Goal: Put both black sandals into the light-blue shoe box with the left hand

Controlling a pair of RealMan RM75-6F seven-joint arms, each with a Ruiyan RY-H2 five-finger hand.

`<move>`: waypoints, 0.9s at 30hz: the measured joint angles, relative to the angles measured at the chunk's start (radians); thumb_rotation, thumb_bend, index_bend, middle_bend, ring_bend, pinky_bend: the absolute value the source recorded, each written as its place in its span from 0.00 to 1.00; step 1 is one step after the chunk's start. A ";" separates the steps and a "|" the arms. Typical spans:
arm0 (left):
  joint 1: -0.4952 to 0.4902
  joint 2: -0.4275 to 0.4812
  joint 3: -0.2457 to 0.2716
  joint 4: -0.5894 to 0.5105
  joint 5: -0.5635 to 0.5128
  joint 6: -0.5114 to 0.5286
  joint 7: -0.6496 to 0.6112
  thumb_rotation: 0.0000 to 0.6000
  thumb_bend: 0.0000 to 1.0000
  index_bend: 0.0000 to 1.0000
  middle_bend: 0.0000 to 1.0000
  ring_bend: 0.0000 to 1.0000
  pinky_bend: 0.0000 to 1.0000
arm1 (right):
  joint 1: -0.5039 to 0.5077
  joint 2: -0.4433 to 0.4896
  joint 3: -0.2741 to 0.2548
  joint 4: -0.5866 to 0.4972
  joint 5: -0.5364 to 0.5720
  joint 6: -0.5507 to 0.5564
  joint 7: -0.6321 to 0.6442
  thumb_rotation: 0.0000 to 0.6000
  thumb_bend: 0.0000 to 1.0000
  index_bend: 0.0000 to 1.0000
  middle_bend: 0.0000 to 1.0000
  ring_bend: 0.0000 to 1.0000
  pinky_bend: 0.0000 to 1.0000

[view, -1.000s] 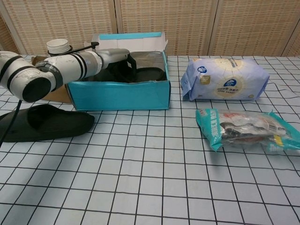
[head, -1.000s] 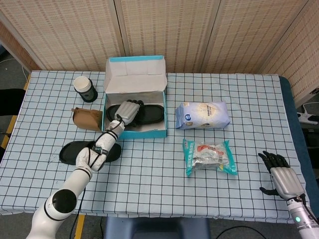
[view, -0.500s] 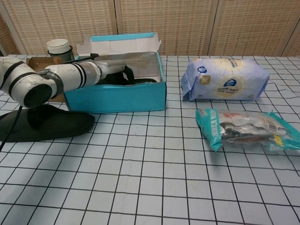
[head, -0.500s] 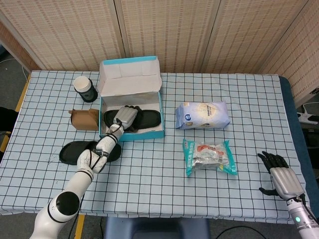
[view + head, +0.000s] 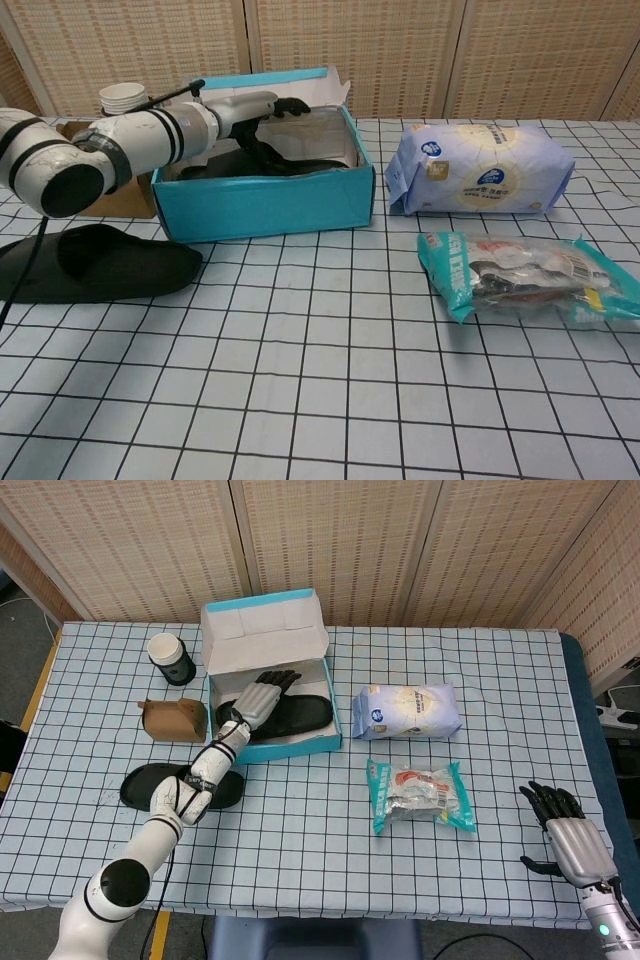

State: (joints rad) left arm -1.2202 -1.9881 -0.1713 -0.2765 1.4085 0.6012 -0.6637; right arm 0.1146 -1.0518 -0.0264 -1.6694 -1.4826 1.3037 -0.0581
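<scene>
The left hand (image 5: 262, 697) is positioned over the open light-blue shoe box (image 5: 300, 745), fingers extended and apart, grasping nothing; the first black sandal (image 5: 300, 715) lies inside the box beneath it. The second black sandal (image 5: 145, 785) lies on the table (image 5: 300, 860) at 8 o'clock from the box, partly under the left forearm. The right hand (image 5: 570, 835) rests released near the table's 4 o'clock corner, fingers apart.

- The light-blue cardboard shoe box (image 5: 268, 705) is open on top; its raised lid walls off the far side.
- A brown paper bag (image 5: 173, 720) and a dark paper cup (image 5: 170, 658) crowd its left.
- Bare checked tablecloth (image 5: 300, 840) fills the lower centre.
- A lavender pack of wipes and a teal snack packet (image 5: 420, 795) block centre-right.
</scene>
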 measured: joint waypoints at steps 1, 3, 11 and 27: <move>0.002 0.007 -0.001 -0.007 0.000 0.012 -0.002 1.00 0.30 0.00 0.00 0.00 0.04 | -0.001 0.001 -0.001 -0.002 -0.003 0.004 0.000 1.00 0.06 0.00 0.00 0.00 0.00; 0.006 0.023 -0.002 -0.029 0.001 0.030 -0.004 1.00 0.30 0.00 0.00 0.00 0.04 | -0.006 0.004 -0.003 -0.005 -0.011 0.014 0.002 1.00 0.06 0.00 0.00 0.00 0.00; 0.063 0.140 0.016 -0.244 0.025 0.147 0.045 1.00 0.30 0.00 0.00 0.00 0.04 | -0.021 0.017 0.001 -0.013 -0.032 0.063 0.021 1.00 0.06 0.00 0.00 0.00 0.00; 0.310 0.695 0.032 -1.443 -0.199 0.307 0.549 1.00 0.32 0.00 0.00 0.00 0.05 | -0.049 0.037 -0.026 -0.017 -0.142 0.133 0.088 1.00 0.06 0.00 0.00 0.00 0.00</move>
State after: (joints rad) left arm -0.9101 -1.2934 -0.1390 -1.7199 1.2094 0.9081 -0.1146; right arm 0.0658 -1.0149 -0.0526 -1.6868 -1.6242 1.4370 0.0301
